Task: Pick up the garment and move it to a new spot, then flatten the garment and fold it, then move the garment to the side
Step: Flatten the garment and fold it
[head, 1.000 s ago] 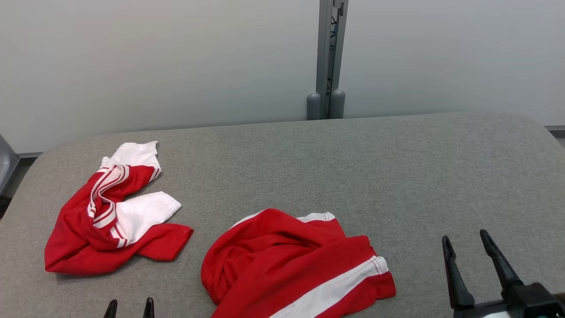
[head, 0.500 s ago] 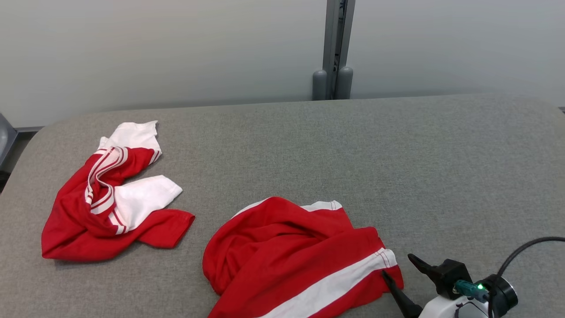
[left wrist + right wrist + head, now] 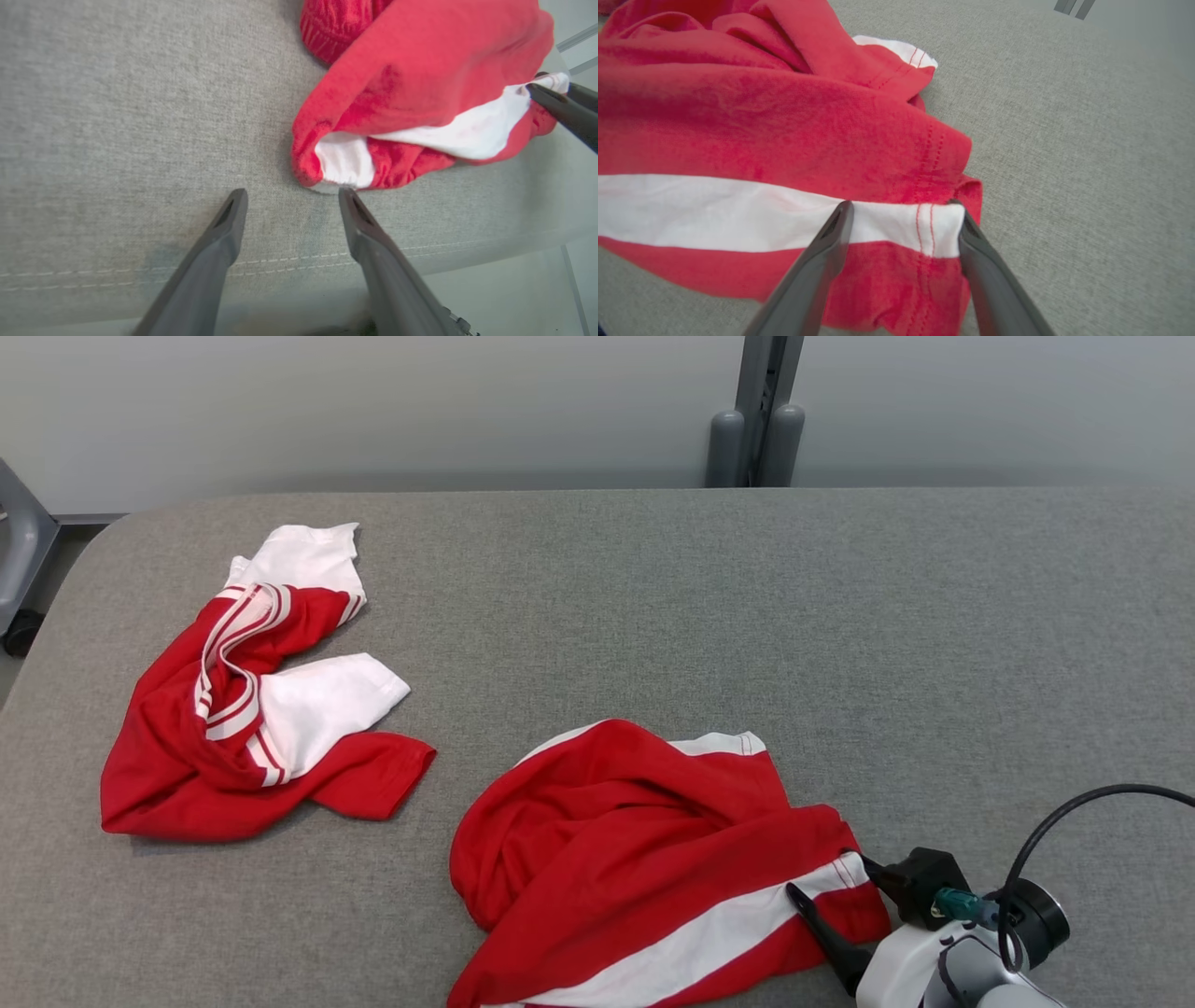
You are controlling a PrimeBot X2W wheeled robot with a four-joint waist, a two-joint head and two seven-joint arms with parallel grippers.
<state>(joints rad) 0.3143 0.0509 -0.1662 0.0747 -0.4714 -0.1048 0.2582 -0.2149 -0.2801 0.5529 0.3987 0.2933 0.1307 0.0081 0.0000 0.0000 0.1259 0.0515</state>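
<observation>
Crumpled red garment (image 3: 635,840) with white stripe lies front-centre on grey counter (image 3: 653,597). Spread right gripper (image 3: 828,875) straddles its striped hem corner; left gripper (image 3: 292,192) also spread, just short of the other end. Second red-white garment (image 3: 243,709) at left.

A grey fabric-covered table (image 3: 653,616) bears two crumpled garments: a red white-striped garment (image 3: 635,859) nearer than the grey post (image 3: 754,420), and a red-and-white T-shirt (image 3: 233,728) well left of that post.
</observation>
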